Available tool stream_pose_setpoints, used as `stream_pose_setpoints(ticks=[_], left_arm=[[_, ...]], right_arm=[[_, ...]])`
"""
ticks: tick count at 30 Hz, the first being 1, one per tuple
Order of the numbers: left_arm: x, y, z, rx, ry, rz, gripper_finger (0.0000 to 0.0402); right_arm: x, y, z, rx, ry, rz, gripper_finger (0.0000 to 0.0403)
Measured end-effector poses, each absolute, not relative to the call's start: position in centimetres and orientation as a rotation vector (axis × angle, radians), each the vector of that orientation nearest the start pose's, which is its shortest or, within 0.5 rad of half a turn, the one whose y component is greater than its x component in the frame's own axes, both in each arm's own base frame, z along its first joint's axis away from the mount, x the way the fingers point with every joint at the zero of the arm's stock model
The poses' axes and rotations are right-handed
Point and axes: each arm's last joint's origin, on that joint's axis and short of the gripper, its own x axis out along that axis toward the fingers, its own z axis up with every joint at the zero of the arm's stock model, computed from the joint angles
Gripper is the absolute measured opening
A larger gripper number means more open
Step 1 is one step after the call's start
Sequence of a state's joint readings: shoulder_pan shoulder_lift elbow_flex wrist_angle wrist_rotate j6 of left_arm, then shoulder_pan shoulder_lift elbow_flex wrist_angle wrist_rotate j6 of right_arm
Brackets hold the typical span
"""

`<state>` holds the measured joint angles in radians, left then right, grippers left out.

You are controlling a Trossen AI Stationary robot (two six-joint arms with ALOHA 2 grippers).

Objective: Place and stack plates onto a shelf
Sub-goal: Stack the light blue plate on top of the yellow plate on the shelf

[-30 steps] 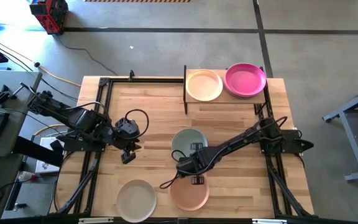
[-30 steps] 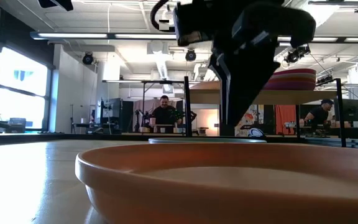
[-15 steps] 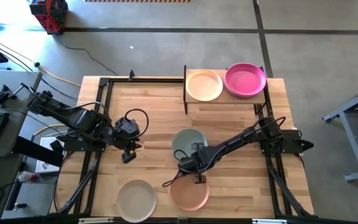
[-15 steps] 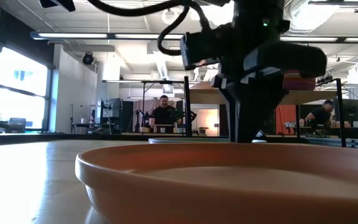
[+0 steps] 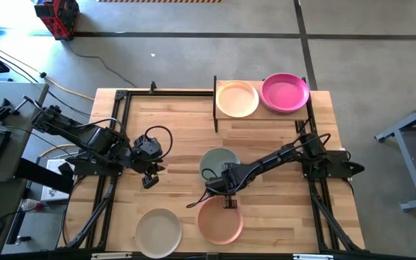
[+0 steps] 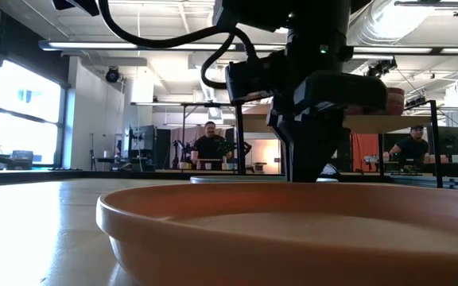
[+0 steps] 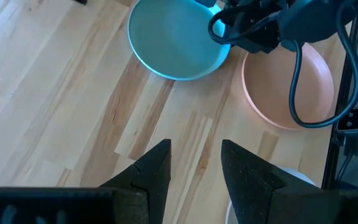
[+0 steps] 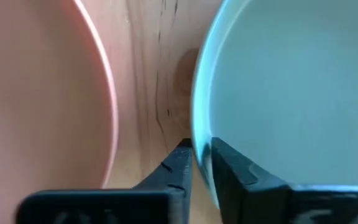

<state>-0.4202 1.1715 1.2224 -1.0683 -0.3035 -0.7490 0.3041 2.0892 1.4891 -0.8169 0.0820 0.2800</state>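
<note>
The right pincer (image 5: 221, 186) pinches the teal plate's (image 5: 218, 163) near rim, fingers (image 8: 178, 167) astride it, narrow; the plate lies mid-counter (image 5: 179, 137) just beside the salmon plate (image 5: 219, 222). The left pincer (image 5: 149, 179) hangs half open over bare wood. Cream (image 5: 237, 99) and magenta (image 5: 285, 92) plates sit on the shelf (image 5: 258, 118).

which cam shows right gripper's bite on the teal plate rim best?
Right wrist view: the right gripper has one finger on each side of the pale teal plate rim. High view hides the contact under the arm. Left wrist view shows it from afar. Low view shows only a sliver of the plate.
</note>
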Motion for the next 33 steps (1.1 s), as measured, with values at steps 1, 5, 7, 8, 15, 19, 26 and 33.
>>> stream_pose_setpoints(ticks=[1, 5, 7, 8, 15, 19, 26, 33], left_arm=[[19.5, -7.7, 33.8, -0.331, 0.924, 0.249, 0.0131], [19.4, -7.7, 33.8, -0.331, 0.924, 0.249, 0.0131], [19.4, -7.7, 33.8, -0.331, 0.924, 0.249, 0.0131], [19.4, -7.7, 33.8, -0.33, 0.924, 0.248, 0.0131], [19.4, -7.7, 33.8, -0.329, 0.927, 0.249, 0.0131], [19.4, -7.7, 33.8, -0.329, 0.928, 0.249, 0.0131], [19.4, -7.7, 33.8, -0.329, 0.927, 0.249, 0.0131], [19.4, -7.7, 33.8, -0.329, 0.928, 0.249, 0.0131]], right_arm=[[38.4, 11.7, 14.8, -0.031, 1.403, -0.008, 0.0025], [38.5, 11.8, 15.1, -0.019, 1.409, 0.004, 0.0009], [38.6, 11.8, 15.4, -0.009, 1.407, 0.0, 0.0006], [38.6, 11.9, 15.7, -0.007, 1.41, -0.004, 0.0003], [39.3, 12.0, 19.1, -0.027, 1.422, -0.04, 0.0], [39.5, 12.4, 21.8, -0.064, 1.411, -0.076, 0.0], [38.9, 13.3, 27.0, -0.158, 1.382, -0.131, 0.0], [38.0, 11.5, 31.6, -0.314, 1.369, -0.255, 0.0]])
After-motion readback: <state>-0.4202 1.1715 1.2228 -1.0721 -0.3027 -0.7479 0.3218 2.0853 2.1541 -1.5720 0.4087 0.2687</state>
